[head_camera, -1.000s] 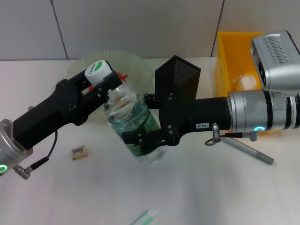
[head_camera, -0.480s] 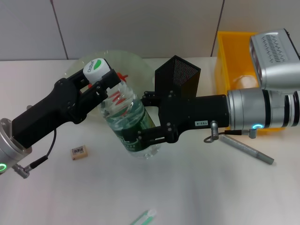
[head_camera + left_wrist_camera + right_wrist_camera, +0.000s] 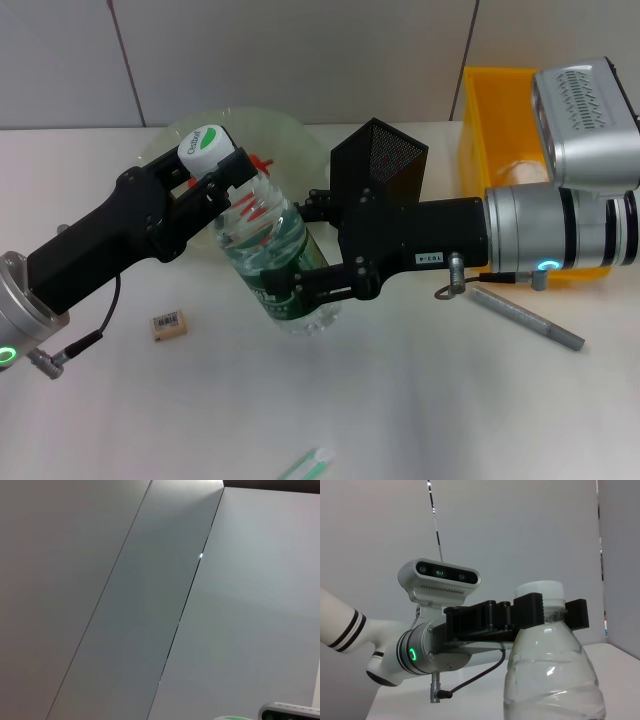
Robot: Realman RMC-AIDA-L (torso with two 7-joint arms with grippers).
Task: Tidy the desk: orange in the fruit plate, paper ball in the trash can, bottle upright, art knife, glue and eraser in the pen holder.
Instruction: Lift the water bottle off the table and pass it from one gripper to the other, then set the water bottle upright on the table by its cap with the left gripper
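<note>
Left pincer point(image 3: 212, 172): pinched on the neck of the bottle point(image 3: 272, 258) just under its white, green-marked cap point(image 3: 203, 146); the right wrist view shows its black fingers point(image 3: 530, 605) on both sides of the neck.
Right pincer point(image 3: 305, 262): reaching in from the right, its black fingers point(image 3: 325, 288) open at the bottle's lower body, not gripping it.
Bottle: held by the left pincer alone, tilted with the cap up and toward the left, base low over the table point(image 3: 420, 400); whether the base touches the table cannot be told.
Fruit plate point(image 3: 300, 140): pale-green glass dish just behind the bottle and the left pincer, largely hidden by them.
Pen holder point(image 3: 385, 155): black mesh cup standing behind the right pincer's body, beside the plate.
Trash can point(image 3: 495, 120): yellow bin at the far right, behind the right arm, with a pale crumpled thing point(image 3: 520, 172) inside, possibly the paper ball.
Eraser point(image 3: 169, 323): small labelled block on the table under the left arm.
Art knife point(image 3: 305, 465): mint-green and white, at the near edge.
Grey rod point(image 3: 525, 317): lying on the table under the right arm.
</note>
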